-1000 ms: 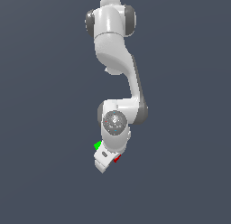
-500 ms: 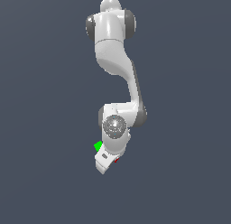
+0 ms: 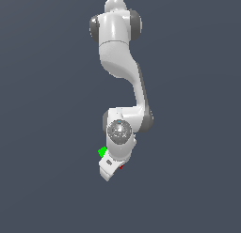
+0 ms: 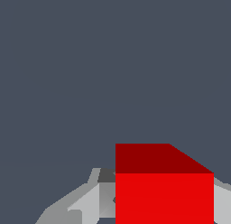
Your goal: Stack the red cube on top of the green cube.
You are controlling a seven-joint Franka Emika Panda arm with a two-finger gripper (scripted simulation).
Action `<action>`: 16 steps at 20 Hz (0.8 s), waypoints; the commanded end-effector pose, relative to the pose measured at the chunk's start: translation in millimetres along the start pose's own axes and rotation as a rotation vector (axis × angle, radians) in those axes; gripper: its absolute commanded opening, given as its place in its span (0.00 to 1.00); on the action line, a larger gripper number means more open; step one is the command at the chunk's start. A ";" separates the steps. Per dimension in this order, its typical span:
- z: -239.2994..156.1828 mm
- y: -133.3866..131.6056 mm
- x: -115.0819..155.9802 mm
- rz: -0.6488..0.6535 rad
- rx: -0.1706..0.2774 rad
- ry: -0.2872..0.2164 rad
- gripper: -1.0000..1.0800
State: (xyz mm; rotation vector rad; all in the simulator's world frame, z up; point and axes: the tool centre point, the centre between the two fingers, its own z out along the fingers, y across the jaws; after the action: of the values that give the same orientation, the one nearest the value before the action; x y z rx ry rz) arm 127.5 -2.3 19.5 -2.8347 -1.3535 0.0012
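In the wrist view the red cube fills the gap between my gripper's two grey fingers, which lie against its two sides. In the exterior view the white gripper is low at the end of the arm. It hides nearly all of the red cube, of which only a thin sliver shows at the hand's edge. The green cube sits apart, just beside the hand toward the exterior view's left, partly behind the wrist.
The white arm reaches down from the top of the exterior view. The floor around it is plain dark grey.
The arm has come down over the red cube, which shows less now. Most of the drop came in the first half second, and the hand has hardly moved since.
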 end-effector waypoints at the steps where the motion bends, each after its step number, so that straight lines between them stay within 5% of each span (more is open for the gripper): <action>1: -0.4 0.0 0.0 0.000 0.000 0.000 0.00; 16: -76.6 -1.3 -0.9 0.000 -0.001 0.000 0.00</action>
State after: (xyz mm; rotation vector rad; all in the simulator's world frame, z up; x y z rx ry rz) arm 126.2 -2.2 85.5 -2.8349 -1.3543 0.0009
